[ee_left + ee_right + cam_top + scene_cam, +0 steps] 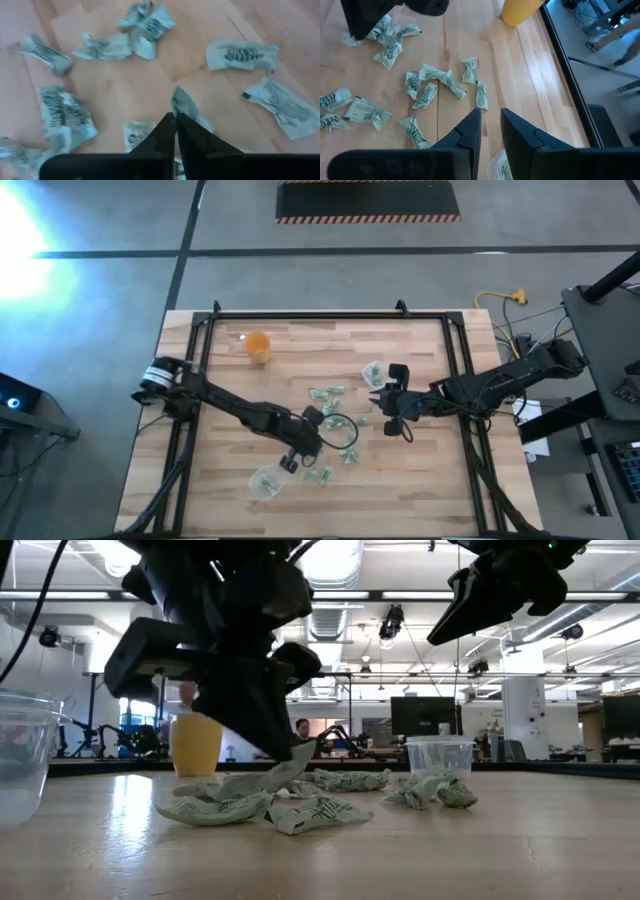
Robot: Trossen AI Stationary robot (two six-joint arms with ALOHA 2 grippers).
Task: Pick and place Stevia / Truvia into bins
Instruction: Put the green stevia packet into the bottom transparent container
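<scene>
Right now we see the sachets (330, 392) scattered over the middle of the wooden surface (241, 374), some crumpled, in loose clusters between the two clear cups. One cup (266, 481) stands near the front edge, just beside the left arm; the other cup (374, 371) stands farther back, close to the right arm, and seems to hold a few sachets already. The orange cup (257, 346) sits well apart at the back.

The left gripper (175, 131) is down at the surface with its jaws pressed together, and we judge it has just pinched the edge of one sachet (186, 107) that shows at its tips; how firm that hold is we cannot tell. The right gripper (490, 131) hangs above the surface with a narrow gap between its jaws and nothing in it.

So we are at the picking step. Next, we judge, the left arm should lift straight up without dragging neighbours, carry the sachet over the near cup, and only then release.
</scene>
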